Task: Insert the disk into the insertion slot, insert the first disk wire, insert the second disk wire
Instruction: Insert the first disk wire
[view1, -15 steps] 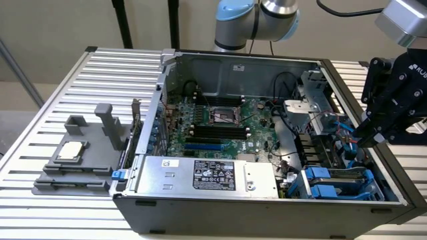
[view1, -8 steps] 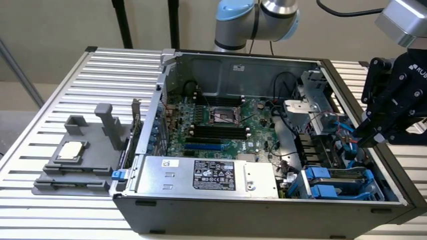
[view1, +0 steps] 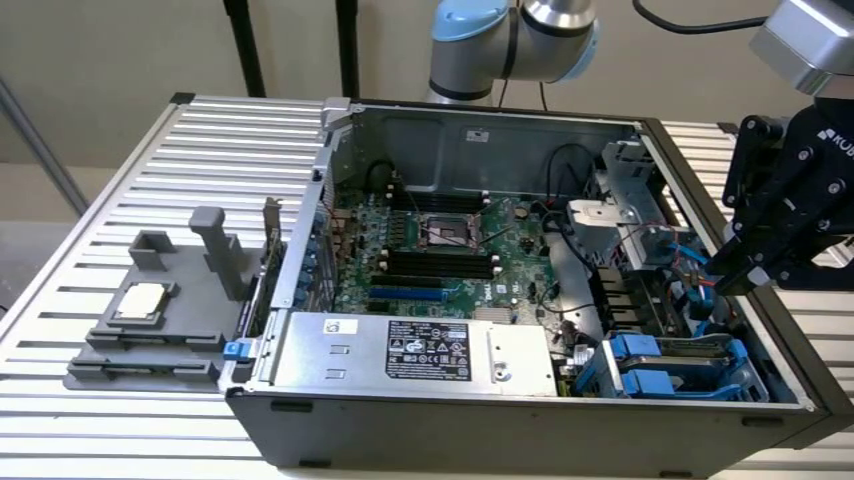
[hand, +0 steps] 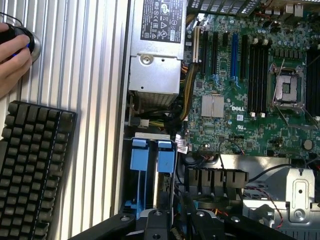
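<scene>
Open tower case (view1: 534, 420), dark grey sheet metal, lies on its side on a ribbed aluminium tabletop (view1: 120, 180). Inside are a green motherboard (view1: 427, 250) (hand: 250, 80) and a silver boxy power supply (view1: 400, 350) (hand: 155, 45) with a black-and-white label. The disk (view1: 641, 350) (hand: 166, 159) is already down in the drive cage (view1: 731, 362) at the case's front corner, standing on edge in its glossy blue plastic carrier. A second blue carrier (view1: 667, 385) (hand: 139, 156) sits just beside it. The disk's long axis runs along the cage, blue handle end toward the power supply, with a tan board edge showing along the rail. The arm (view1: 514, 35), silver tube with pale blue joint caps, comes in from behind the case. Its wrist is tilted, and the black angular claw (view1: 741, 278) (hand: 172, 227) hangs over the case wall on the exterior view's right. The tip points down into the case near the blue cables (view1: 691, 262), above the cage. Can't tell whether the claw is apart, together or clamped on anything. A grey plastic fixture (view1: 160, 320) sits on the tabletop on the exterior view's left. The wrist view catches a black keyboard (hand: 30, 175) and a person's hand (hand: 10, 60) on a mouse (hand: 22, 37).
</scene>
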